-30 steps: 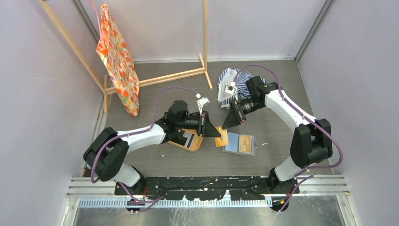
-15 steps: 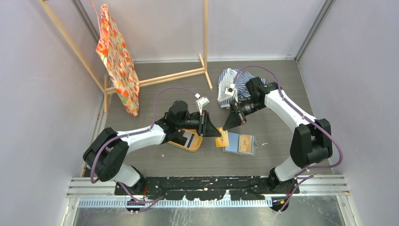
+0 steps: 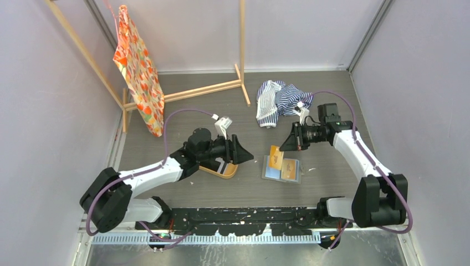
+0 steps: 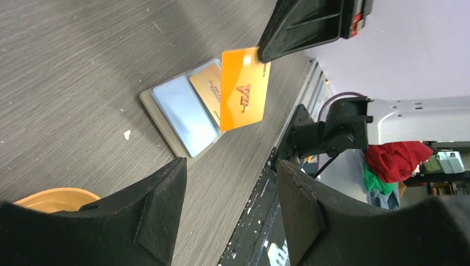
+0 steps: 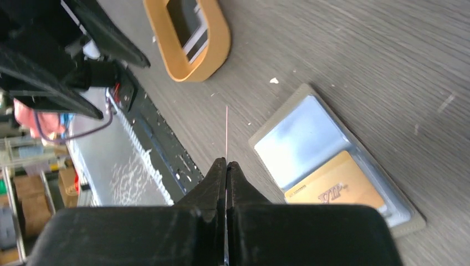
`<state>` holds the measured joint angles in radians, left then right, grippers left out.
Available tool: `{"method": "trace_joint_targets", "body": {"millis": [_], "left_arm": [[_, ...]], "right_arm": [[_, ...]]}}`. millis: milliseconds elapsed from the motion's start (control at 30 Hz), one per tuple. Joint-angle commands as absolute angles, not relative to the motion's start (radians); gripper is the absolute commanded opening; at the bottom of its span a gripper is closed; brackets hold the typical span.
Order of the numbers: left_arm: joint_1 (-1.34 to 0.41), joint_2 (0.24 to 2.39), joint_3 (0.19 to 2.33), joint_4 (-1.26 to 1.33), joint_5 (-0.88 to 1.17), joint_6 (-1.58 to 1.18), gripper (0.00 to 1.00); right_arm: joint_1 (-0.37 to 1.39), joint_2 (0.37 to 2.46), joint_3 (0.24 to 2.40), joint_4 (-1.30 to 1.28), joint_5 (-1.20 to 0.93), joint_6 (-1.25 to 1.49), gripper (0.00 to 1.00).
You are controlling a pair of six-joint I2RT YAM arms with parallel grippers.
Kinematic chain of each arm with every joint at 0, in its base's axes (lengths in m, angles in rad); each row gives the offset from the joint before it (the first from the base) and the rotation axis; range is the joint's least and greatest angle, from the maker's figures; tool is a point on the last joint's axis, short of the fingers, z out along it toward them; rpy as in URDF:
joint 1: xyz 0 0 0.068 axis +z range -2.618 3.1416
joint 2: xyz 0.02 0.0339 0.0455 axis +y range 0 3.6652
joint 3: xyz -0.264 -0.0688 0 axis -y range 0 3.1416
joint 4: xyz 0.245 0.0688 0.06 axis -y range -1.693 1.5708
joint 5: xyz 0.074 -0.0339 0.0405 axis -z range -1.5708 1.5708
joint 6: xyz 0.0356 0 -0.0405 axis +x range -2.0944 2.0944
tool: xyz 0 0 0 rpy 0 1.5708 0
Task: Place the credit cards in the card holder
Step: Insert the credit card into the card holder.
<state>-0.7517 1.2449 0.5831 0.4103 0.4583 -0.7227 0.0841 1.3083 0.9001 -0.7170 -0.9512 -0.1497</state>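
Note:
My right gripper (image 3: 284, 147) is shut on the top corner of an orange credit card (image 3: 275, 157), which hangs upright just above the left half of the card holder (image 3: 271, 172). The right wrist view shows that card (image 5: 226, 130) edge-on, running out from the closed right gripper (image 5: 226, 164). The holder (image 5: 299, 138) lies open and flat, with a gold card (image 5: 338, 185) in one pocket. My left gripper (image 3: 244, 155) is open and empty, left of the card (image 4: 244, 95) and over the oval orange tray (image 3: 223, 172).
The orange tray (image 5: 213, 52) holds more cards (image 5: 191, 30). A striped cloth (image 3: 280, 100) lies at the back, with a wooden frame (image 3: 210, 88) and a hanging patterned bag (image 3: 138, 72) at the back left. The table's near edge rail (image 4: 260, 221) is close to the holder.
The right gripper closed on the orange card, and the left gripper opened and drew back to the left. The right arm swung right with the card, which now stands above the holder.

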Motion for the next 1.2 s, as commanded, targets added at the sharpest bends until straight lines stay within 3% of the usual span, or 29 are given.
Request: {"method": "trace_joint_targets", "body": {"millis": [0, 233, 333, 667, 1167], "left_arm": [[-0.83, 1.303, 0.588, 0.49, 0.348, -0.746, 0.62], [-0.968, 1.563, 0.687, 0.562, 0.219, -0.75, 0.51], [-0.989, 1.637, 0.722, 0.55, 0.202, -0.748, 0.5], [-1.0, 1.674, 0.755, 0.482, 0.148, -0.791, 0.51], [-1.005, 1.701, 0.755, 0.436, 0.114, -0.821, 0.5]], "right_arm": [[0.062, 1.235, 0.866, -0.585, -0.804, 0.088, 0.01], [-0.04, 1.247, 0.843, -0.626, -0.766, 0.216, 0.01], [-0.043, 1.208, 0.834, -0.662, -0.71, 0.242, 0.01], [-0.092, 1.119, 0.699, -0.624, -0.563, 0.37, 0.01], [-0.114, 1.131, 0.609, -0.49, -0.546, 0.407, 0.01]]}}
